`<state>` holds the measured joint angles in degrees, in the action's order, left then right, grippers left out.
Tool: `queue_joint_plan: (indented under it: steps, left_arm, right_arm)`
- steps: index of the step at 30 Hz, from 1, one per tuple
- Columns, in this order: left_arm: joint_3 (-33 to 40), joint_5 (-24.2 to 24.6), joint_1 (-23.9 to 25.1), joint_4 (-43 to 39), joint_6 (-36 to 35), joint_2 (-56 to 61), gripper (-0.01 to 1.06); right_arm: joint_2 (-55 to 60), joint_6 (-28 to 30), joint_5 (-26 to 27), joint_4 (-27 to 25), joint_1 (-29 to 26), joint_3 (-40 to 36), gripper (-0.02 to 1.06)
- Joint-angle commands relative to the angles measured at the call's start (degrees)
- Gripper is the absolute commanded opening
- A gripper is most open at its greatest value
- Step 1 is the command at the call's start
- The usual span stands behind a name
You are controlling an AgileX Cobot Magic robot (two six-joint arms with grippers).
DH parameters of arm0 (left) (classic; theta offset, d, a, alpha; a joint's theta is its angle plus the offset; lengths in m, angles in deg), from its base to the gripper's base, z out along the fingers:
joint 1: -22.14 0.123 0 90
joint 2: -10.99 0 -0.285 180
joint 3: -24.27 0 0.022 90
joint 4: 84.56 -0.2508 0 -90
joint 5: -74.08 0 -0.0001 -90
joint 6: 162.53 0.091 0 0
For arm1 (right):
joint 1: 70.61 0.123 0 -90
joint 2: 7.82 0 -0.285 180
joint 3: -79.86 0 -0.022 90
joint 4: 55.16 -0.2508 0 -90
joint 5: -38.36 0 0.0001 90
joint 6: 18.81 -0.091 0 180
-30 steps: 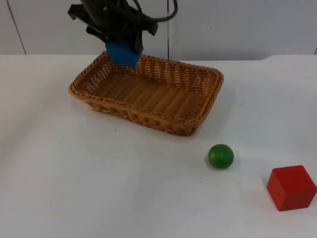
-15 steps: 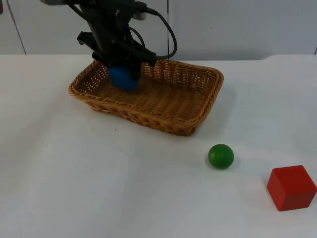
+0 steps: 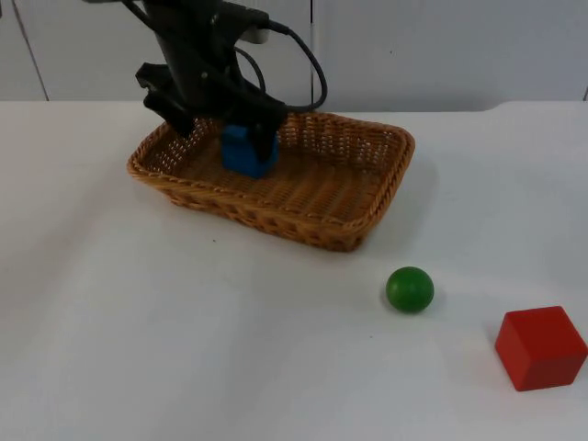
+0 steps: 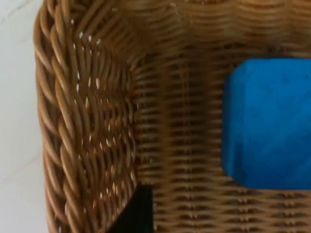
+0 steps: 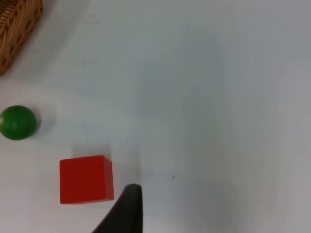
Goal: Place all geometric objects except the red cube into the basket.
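**Blue block in the basket, ball and cube outside**

The table (image 3: 184, 349) is white and ends at a grey wall (image 3: 441, 46) behind. The basket (image 3: 358, 207) serves as landmark: a long wicker tray lying slantwise on the table's far half.

The left arm (image 3: 193, 46) reaches down over the basket's far left end. Its left gripper (image 3: 225, 124) stands inside the basket there, with fingers spread: one dark finger (image 3: 175, 115) is by the left rim, the other beside the block. In the left wrist view the weave of the basket's floor and its corner wall (image 4: 77, 126) lie right under the camera, with the block's blue top face (image 4: 269, 124) next to them.

The blue block (image 3: 248, 150) is within the basket, near its far left end, just beside the gripper's right-hand finger; whether it rests on the floor I cannot tell for sure.

The red cube (image 3: 540, 347) sits on the table well apart from the basket, toward the near right. The green ball (image 3: 409, 288) lies between basket and cube, nearer the basket's near right corner.

The right wrist view looks down on cube (image 5: 86, 178), ball (image 5: 18, 122) and a corner of the basket (image 5: 17, 26); the right gripper is spread.
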<state>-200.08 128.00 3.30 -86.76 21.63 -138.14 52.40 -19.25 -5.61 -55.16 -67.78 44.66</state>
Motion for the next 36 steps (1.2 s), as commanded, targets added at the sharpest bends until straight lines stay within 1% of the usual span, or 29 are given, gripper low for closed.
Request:
queue_joint_plan:
  steps: [1,4,6,7,10,11,12,15,20,22,23,24,25,26,28,29,30,31,33,34,36]
  left_arm:
    - [-0.3,2.8,0.0,2.6,-0.3,4.3,0.98]
    - [-0.3,4.1,0.0,4.1,-0.3,6.3,0.98]
    - [-0.3,7.3,0.0,5.8,0.1,10.2,0.98]
    - [-0.3,7.3,0.0,5.8,0.1,10.2,0.98]
    - [-0.3,11.6,0.0,6.2,0.3,14.0,0.98]
    - [-0.3,11.6,0.0,6.2,0.3,14.0,0.98]
    - [-0.1,13.5,0.0,6.2,0.3,15.6,0.98]
    - [1.2,15.7,0.0,6.2,0.3,18.6,0.98]
    - [4.0,16.0,0.0,6.8,0.4,23.7,0.98]
    - [7.0,16.0,0.0,8.2,1.4,26.7,0.98]
    - [7.0,16.0,0.0,8.2,1.4,26.7,0.98]
    - [9.4,16.0,0.0,8.4,1.8,28.6,0.98]
    - [13.2,16.0,0.0,8.4,1.8,31.3,0.98]
    - [14.8,15.5,0.0,8.4,1.8,32.3,0.98]
    - [21.3,11.0,0.0,8.4,1.8,36.6,0.98]
    - [21.3,11.0,0.0,8.4,1.8,36.6,0.98]
    - [25.0,9.4,0.0,8.5,1.8,38.3,0.98]
    - [30.5,6.7,0.0,9.0,1.8,41.5,0.98]
    - [37.1,3.6,0.0,9.2,1.8,45.3,0.98]
    - [37.1,3.6,0.0,9.2,1.8,45.3,0.98]
    - [44.2,-0.4,0.0,9.2,1.6,49.3,0.98]
  right_arm:
    - [0.0,0.1,0.6,0.0,-0.3,-0.4,1.05]
    - [0.0,0.1,0.8,0.0,-0.3,-0.4,1.05]
    - [0.0,0.1,0.9,0.0,-0.3,-0.4,1.05]
    - [0.0,0.1,0.9,0.0,-0.3,-0.4,1.05]
    - [0.0,0.1,0.9,0.0,-0.3,-0.4,1.05]
    - [0.0,0.1,0.9,0.0,-0.3,-0.4,1.05]
    - [0.0,0.1,0.9,0.0,-0.3,-0.4,1.05]
    - [0.0,0.1,0.8,0.0,-0.3,-0.4,1.05]
    - [0.0,0.1,0.3,0.0,-0.3,-0.4,1.05]
    - [0.0,0.1,0.1,0.0,-0.3,-0.4,1.05]
    - [0.0,0.1,0.1,0.0,-0.3,-0.4,1.05]
    - [0.0,0.1,0.1,0.0,-0.3,-0.4,1.05]
    - [0.0,0.1,0.1,0.0,-0.3,-0.4,1.05]
    - [0.0,0.1,0.1,0.0,-0.3,-0.4,1.05]
    - [0.0,0.1,0.0,0.0,-0.3,-0.4,1.05]
    - [0.0,0.1,0.0,0.0,-0.3,-0.4,1.05]
    - [0.0,0.1,-0.1,0.0,-0.3,-0.4,1.05]
    - [0.0,0.1,-0.4,0.0,-0.3,-0.4,1.05]
    - [0.0,0.1,-0.8,0.0,-0.3,-0.4,1.05]
    - [0.0,0.1,-0.8,0.0,-0.3,-0.4,1.05]
    - [0.0,0.1,-0.8,0.0,-0.3,-0.4,1.05]
